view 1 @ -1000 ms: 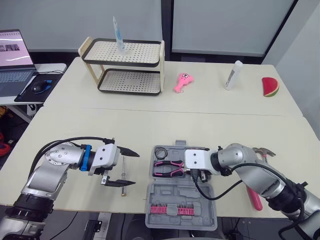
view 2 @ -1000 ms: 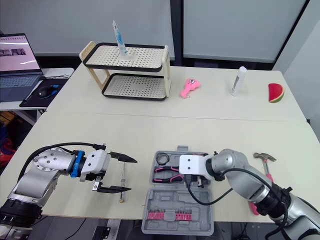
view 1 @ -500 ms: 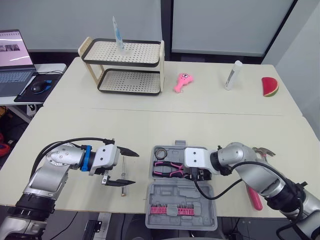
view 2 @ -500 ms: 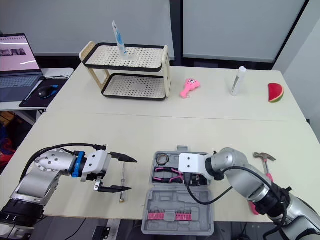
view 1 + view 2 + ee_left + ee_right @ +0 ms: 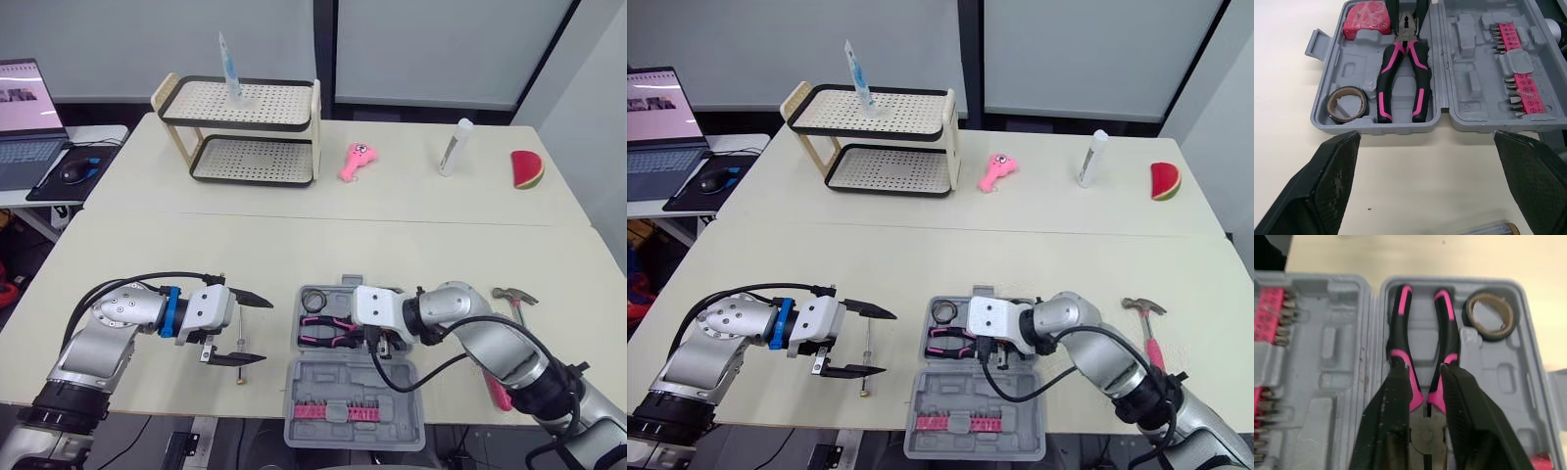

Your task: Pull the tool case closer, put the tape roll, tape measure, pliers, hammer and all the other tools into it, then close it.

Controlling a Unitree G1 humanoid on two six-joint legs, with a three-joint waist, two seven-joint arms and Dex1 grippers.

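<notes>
On the beige table (image 5: 294, 245), the left gripper (image 5: 266, 331) hovered wide open (a laptop (image 5: 24, 127) sat far left) while the right gripper (image 5: 1424, 369) moved just above the pliers (image 5: 1387, 73) in the tool case (image 5: 353, 392).

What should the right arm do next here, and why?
Probably lift the right gripper clear of the pliers and head for the hammer. The pliers already lie in their slot in the case, beside the tape roll and tape measure, while the hammer is on the table right of the case. The screwdriver by the open left gripper also waits.
</notes>
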